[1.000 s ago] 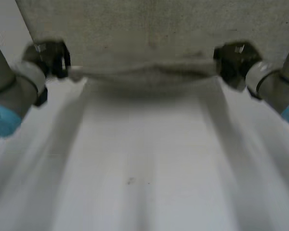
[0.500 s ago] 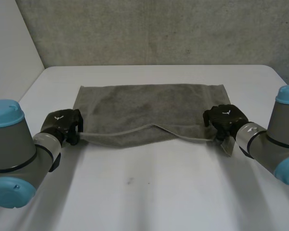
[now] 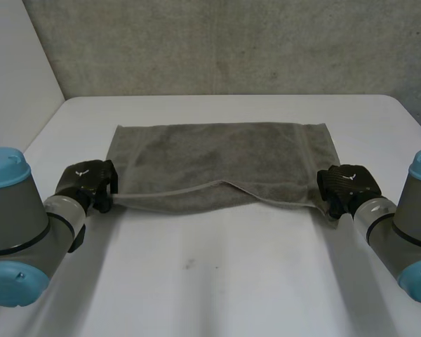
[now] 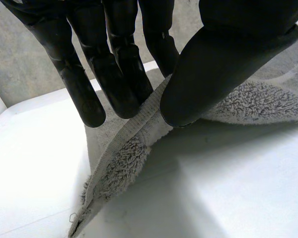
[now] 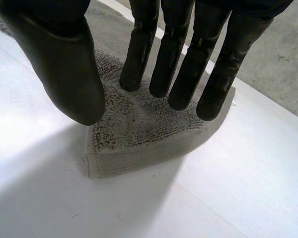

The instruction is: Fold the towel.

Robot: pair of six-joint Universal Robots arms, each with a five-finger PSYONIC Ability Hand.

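Nearest, the left arm [image 3: 17, 225] and right arm [image 3: 407, 235] reach in over the white table [image 3: 210, 281]. The left hand [image 3: 91, 184] pinches the near left corner of the grey towel [image 3: 217, 158] between its thumb [image 4: 213, 69] and fingers [image 4: 116, 74], lifting that edge slightly. The right hand [image 3: 347, 188] is over the near right corner with its fingers [image 5: 181, 59] straight and spread from the thumb, gripping nothing; that corner lies rumpled. Beyond, the towel lies spread across the table's middle, before a grey wall [image 3: 231, 42].

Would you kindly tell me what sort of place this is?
Probably a robotics lab or test bench: a white table, a plain concrete wall behind it, and two robot arms at a grey towel.
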